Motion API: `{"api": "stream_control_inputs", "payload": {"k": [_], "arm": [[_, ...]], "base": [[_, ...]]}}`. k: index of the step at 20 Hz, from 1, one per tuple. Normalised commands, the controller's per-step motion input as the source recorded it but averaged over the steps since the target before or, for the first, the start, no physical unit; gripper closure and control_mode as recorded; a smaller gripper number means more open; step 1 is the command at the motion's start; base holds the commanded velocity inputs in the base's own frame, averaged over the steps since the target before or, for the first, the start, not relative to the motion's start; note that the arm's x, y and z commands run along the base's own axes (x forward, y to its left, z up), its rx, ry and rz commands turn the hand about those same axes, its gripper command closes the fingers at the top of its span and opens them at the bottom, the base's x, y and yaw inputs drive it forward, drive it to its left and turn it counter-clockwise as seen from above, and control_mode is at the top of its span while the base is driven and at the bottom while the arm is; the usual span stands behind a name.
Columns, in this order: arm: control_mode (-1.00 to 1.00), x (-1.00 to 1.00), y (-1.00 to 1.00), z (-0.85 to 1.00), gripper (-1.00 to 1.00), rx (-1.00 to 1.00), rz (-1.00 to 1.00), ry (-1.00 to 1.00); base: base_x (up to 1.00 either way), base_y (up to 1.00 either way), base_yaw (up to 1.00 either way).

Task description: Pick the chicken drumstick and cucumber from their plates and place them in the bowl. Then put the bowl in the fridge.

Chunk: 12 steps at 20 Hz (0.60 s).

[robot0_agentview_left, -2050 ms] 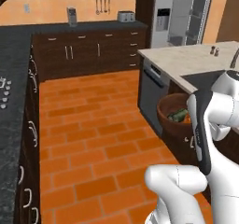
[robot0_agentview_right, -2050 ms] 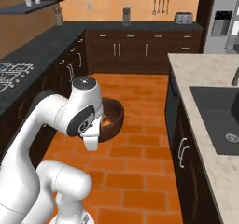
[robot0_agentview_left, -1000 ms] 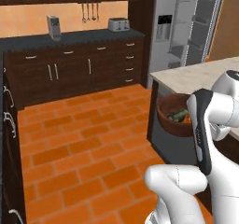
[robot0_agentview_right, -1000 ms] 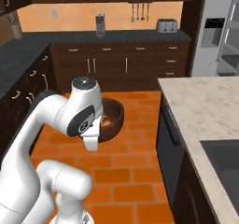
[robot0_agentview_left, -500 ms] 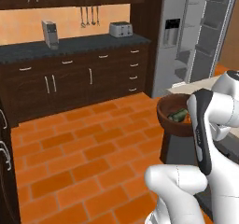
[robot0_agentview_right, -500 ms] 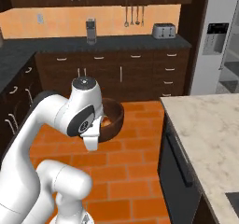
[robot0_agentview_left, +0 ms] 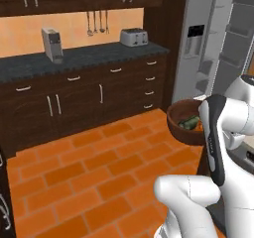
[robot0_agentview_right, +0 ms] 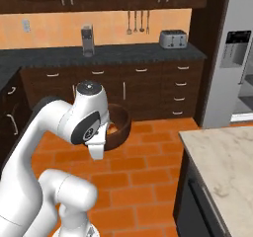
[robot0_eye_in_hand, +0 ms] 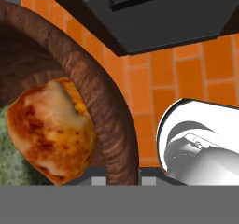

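Bowl, ribbed dark wood, rim clamped betw jaws, holds glossy drumstick w/ cucumber.

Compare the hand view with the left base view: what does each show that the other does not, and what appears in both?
Hand view alone: the bowl's rim running down between the hand's fingertips, and a dark appliance front above the floor. Left base view alone: the fridge, toaster, hanging utensils. Both: the bowl holding the chicken drumstick and cucumber, over orange tiles.
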Motion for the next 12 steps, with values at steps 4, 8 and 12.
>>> {"api": "stream_control_inputs", "payload": {"k": [4, 8, 12], "arm": [[1.00, 0.00, 0.00, 0.00, 1.00, 0.00, 0.00, 0.00], [1.00, 0.00, 0.00, 0.00, 1.00, 0.00, 0.00, 0.00], [1.00, 0.00, 0.00, 0.00, 1.00, 0.00, 0.00, 0.00]], "base": [[1.00, 0.02, -0.11], [1.00, 0.20, -0.35], [1.00, 0.47, -0.54]]}}
